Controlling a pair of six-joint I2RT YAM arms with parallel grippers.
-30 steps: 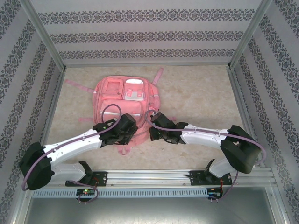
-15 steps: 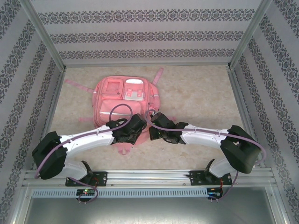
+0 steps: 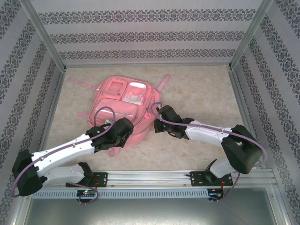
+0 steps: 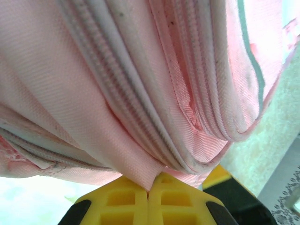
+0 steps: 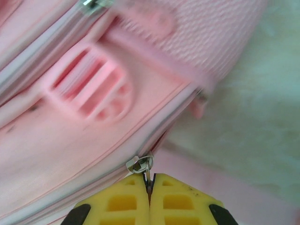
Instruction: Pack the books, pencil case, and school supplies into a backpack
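Observation:
The pink backpack lies flat, front pockets up, left of the table's middle. My left gripper sits at its near edge. In the left wrist view this gripper is shut on a fold of the backpack's fabric beside a zip line. My right gripper is at the bag's right side. In the right wrist view it is shut on the metal zipper pull, whose slider rides the backpack's zip. The books, pencil case and school supplies are out of view.
Pink straps trail from the bag at the far left and far right. Bare beige tabletop stretches right of the bag. Metal frame posts and patterned walls fence in the table.
The left arm has drawn back to the left, still on the bag's near edge. The right gripper has moved farther up the bag's right side. The backpack has turned slightly.

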